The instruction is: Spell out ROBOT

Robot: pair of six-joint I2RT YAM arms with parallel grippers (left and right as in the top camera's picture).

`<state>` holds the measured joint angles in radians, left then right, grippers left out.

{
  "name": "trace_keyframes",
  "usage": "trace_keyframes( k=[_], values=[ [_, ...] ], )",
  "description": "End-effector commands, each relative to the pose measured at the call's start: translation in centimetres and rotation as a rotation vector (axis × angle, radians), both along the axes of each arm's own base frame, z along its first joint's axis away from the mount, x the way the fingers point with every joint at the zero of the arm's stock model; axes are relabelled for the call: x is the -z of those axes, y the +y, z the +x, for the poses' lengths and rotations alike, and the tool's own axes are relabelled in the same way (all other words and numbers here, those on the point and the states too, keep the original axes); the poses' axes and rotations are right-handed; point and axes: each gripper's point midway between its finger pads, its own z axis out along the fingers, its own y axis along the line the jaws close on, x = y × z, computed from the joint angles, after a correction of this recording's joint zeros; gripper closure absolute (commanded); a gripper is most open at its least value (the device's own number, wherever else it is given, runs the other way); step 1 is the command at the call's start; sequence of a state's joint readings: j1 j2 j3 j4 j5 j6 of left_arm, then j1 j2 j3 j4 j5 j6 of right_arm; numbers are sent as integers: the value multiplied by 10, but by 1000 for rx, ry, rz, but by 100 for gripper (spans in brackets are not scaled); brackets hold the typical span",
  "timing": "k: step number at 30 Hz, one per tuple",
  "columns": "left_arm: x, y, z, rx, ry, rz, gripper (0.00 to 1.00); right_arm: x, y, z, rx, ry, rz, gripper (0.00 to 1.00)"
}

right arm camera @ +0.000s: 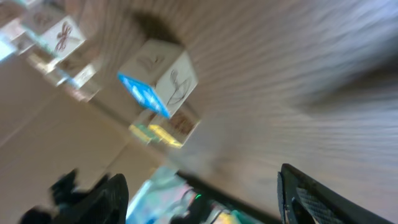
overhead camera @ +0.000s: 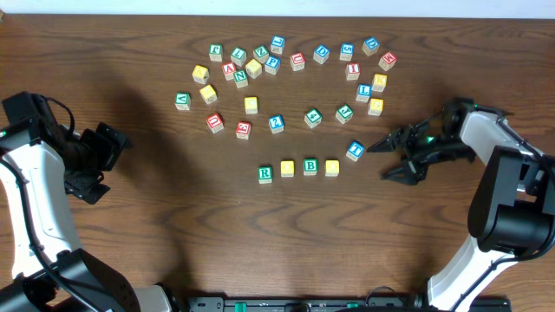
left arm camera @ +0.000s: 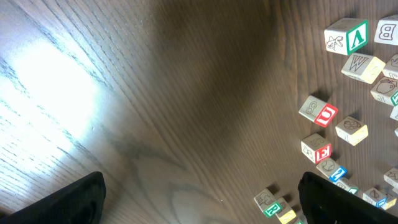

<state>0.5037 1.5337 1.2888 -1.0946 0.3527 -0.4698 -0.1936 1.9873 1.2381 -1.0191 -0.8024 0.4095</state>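
On the table point(overhead camera: 173, 251), four cubes stand in a row near the middle of the near side. From left to right they are the green R point(overhead camera: 265, 173), a yellow-faced cube point(overhead camera: 287, 169), the green B point(overhead camera: 310, 166) and a second yellow-faced cube point(overhead camera: 332, 167). The letters on the yellow tops are too small to read. The blue T point(overhead camera: 355, 150) lies just beyond the right end of this row, a little farther away and turned askew. In the blurred right wrist view it sits apart from the dark fingertips. The right jaws stand spread and empty just right of the T, not touching it. The left jaws are spread wide and empty over bare wood at the far left. The other letter cubes point(overhead camera: 286, 74) lie scattered across the far side. In the left wrist view a green V point(left arm camera: 357, 38), a red O point(left arm camera: 324, 114) and a red E point(left arm camera: 322, 152) can be read.
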Motion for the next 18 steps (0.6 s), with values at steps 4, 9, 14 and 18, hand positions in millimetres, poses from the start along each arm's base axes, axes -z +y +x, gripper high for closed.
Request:
trace_keyframes(
  k=[4, 9, 14, 18],
  values=[
    [2, 0, -3, 14, 8, 6, 3, -5, -10, 38, -95, -119, -276, 28],
    [2, 0, -3, 15, 9, 6, 3, 4, 11, 51, -148, -154, -479, 27],
    [2, 0, -3, 15, 9, 6, 2, 13, 22, 52, -171, -171, -740, 25],
    [2, 0, -4, 15, 9, 6, 2, 14, 23, 49, -157, -174, -894, 26]
  ],
)
